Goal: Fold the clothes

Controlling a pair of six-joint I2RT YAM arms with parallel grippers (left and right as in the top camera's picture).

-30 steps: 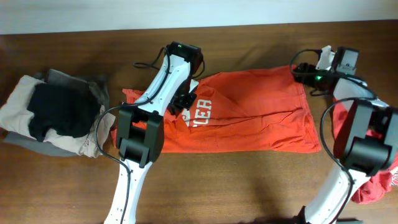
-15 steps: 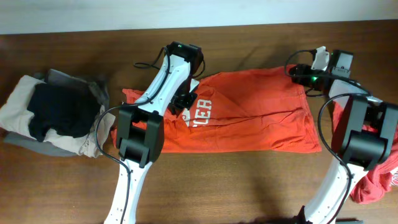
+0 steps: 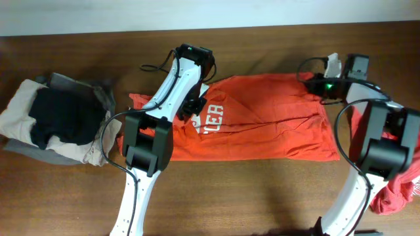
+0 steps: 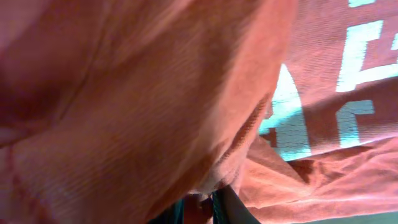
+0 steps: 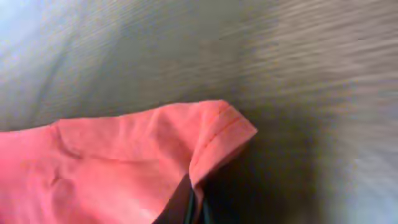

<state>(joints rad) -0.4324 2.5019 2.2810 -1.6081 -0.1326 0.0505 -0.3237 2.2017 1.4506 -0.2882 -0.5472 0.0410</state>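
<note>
— Where is the shirt?

— The orange T-shirt (image 3: 262,124) lies spread across the middle of the wooden table (image 3: 262,196), its long side running left to right. The white lettering (image 3: 209,118) faces up near its left end.

— And the left gripper?

— The left gripper (image 3: 194,105) is down on the shirt just beside that lettering. In the left wrist view, orange cloth fills almost the whole frame, and a fold of it is bunched between the two dark fingers (image 4: 231,206) at the bottom edge. The claw is pinching the fabric.

— The right one?

— The right gripper (image 3: 314,82) is at the shirt's far right corner. The right wrist view shows the stitched hem corner (image 5: 230,121) raised off the wood. The cloth just below it is nipped between the fingertips (image 5: 181,202), which are pressed together on it.

— Anything else on the table?

— At the left edge a black garment (image 3: 62,115) sits on a beige garment (image 3: 16,108), right next to the shirt. A red garment (image 3: 397,193) lies crumpled at the lower right, beside the right arm's base.
</note>
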